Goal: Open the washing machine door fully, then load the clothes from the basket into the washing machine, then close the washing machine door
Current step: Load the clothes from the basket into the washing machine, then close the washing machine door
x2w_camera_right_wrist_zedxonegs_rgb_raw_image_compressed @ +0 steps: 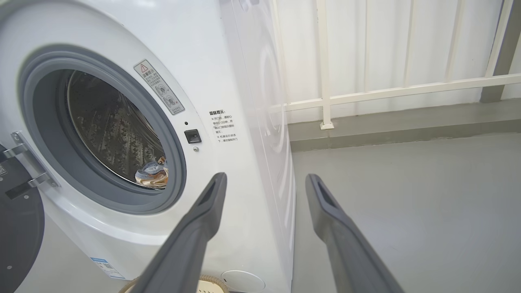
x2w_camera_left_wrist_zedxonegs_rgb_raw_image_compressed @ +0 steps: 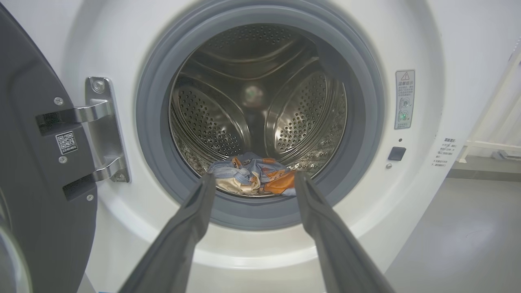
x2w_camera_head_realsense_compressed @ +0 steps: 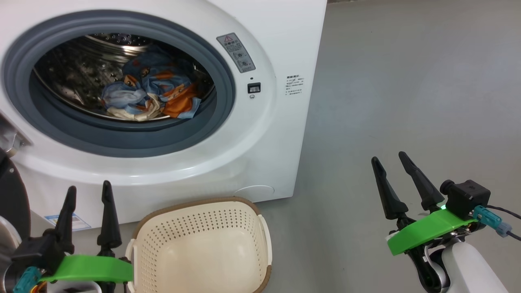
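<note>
The washing machine door point(x2w_camera_left_wrist_zedxonegs_rgb_raw_image_compressed: 36, 162) is standing swung open off the left edge of the washing machine point(x2w_camera_head_realsense_compressed: 260, 154), hanging from a metal hinge point(x2w_camera_left_wrist_zedxonegs_rgb_raw_image_compressed: 103, 130) bolted beside the grey rubber ring point(x2w_camera_head_realsense_compressed: 122, 138). The left gripper point(x2w_camera_head_realsense_compressed: 89, 185) is hovering in front of the washing machine's lower left part, its two dark fingers spread apart and gripping nothing. In the left wrist view they are pointing straight at the machine's round opening. The basket point(x2w_camera_head_realsense_compressed: 195, 202) is sitting on the floor just in front of the washing machine's base, below the opening, its perforated walls and smooth bottom showing.

The clothes point(x2w_camera_head_realsense_compressed: 158, 93) are lying bunched in the washing machine, at the bottom of the steel drum point(x2w_camera_left_wrist_zedxonegs_rgb_raw_image_compressed: 297, 110) just behind the ring, blue fabric with orange and cream parts. A grey warning label point(x2w_camera_head_realsense_compressed: 236, 52) is sitting on the machine's front to the right of the opening.

The right gripper point(x2w_camera_head_realsense_compressed: 388, 156) is hanging over the grey floor point(x2w_camera_head_realsense_compressed: 407, 101), well to the right of the washing machine's front corner, its fingers parted and nothing between them.
</note>
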`<state>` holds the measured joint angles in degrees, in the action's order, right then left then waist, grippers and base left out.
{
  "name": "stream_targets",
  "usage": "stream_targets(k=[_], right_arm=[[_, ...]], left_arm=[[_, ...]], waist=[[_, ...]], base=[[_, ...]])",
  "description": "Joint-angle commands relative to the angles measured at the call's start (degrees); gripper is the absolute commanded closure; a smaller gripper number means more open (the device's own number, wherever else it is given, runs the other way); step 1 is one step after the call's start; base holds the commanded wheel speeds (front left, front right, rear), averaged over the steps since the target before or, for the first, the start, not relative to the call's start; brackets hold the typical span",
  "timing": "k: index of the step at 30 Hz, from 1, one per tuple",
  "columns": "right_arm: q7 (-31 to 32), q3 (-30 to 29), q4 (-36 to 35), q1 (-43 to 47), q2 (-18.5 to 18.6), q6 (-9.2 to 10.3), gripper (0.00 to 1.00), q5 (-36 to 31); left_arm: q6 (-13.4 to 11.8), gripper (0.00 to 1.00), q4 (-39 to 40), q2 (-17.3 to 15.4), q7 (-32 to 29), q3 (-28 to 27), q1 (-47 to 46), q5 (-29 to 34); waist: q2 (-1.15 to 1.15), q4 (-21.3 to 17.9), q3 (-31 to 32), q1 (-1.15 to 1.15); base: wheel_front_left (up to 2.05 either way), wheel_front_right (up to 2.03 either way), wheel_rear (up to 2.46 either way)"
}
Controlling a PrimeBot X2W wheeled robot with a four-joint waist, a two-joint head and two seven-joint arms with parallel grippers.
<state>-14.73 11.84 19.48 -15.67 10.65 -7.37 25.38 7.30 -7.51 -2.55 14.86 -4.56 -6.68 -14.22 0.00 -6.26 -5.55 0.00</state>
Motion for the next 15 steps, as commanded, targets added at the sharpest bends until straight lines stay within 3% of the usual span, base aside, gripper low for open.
stream_targets(k=[1, 15], right_arm=[[-0.3, 1.2, -1.5, 0.2, 0.2, -0.12, 0.0, 0.5], [-0.3, 1.3, -1.4, 0.1, 0.3, -0.12, 0.0, 0.6]], left_arm=[[-0.2, 0.0, 1.7, -0.6, 0.1, -1.6, 0.0, 0.8], [0.0, 0.0, 1.8, -0.5, 0.1, -1.3, -0.3, 0.5]], waist=[[0.0, 0.0, -0.1, 0.0], [0.0, 0.3, -0.1, 0.0]], base=[[0.0, 0.0, 0.0], [0.0, 0.0, 0.0]])
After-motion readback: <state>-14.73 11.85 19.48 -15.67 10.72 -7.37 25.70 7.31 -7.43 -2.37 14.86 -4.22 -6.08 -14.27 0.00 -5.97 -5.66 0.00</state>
